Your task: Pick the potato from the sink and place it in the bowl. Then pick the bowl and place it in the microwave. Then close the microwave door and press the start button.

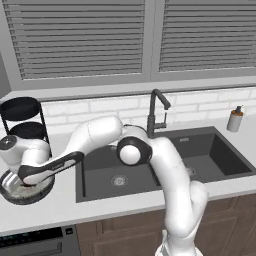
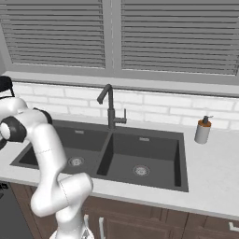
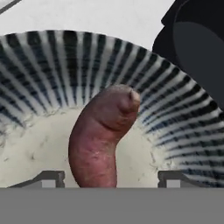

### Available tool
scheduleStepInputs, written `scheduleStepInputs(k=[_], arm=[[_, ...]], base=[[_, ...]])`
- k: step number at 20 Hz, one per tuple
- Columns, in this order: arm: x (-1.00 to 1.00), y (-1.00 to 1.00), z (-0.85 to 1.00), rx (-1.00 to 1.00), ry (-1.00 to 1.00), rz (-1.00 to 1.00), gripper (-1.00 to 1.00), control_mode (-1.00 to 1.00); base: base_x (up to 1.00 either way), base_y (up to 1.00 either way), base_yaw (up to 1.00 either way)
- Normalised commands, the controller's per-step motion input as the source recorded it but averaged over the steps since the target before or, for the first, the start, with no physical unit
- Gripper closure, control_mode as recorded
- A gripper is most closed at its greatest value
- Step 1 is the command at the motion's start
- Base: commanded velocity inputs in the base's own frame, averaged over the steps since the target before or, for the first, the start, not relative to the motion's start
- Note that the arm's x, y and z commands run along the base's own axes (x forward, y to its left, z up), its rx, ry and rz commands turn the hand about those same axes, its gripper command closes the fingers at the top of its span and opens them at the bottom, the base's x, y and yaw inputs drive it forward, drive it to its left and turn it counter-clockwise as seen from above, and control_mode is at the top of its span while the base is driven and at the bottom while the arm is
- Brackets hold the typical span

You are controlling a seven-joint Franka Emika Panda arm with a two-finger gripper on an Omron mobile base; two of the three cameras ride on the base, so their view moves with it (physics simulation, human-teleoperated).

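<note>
Potato [image 3: 98,144] lying loose inside bowl [image 3: 52,65] below gripper [image 3: 105,180]; fingers [image 3: 171,178] spread wide beside it, not gripping it.

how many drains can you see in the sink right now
2. One sits in the sink's left basin floor, the other in the right basin floor. In the left base view the arm hides most of the right one.

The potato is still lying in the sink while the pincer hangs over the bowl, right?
Not quite: the potato is in the bowl, between the open pincer fingertips, as the hand view shows. Both basins of the sink lie bare in the right base view.
</note>
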Motion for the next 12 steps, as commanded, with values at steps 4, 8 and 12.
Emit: scheduleStepInputs(k=[4,8,12], arm=[[-0.35,-0.68,0.3,0.15,-0.03,0.0,-1.0,-1.0],[-0.7,-0.84,0.52,0.19,-0.02,0.0,-1.0,-1.0],[-0.85,-0.89,0.4,0.23,0.0,-0.03,-1.0,-1.0]], base=[[0.0,0.0,0.0],[0.0,0.0,0.0],[0.0,0.0,0.0]])
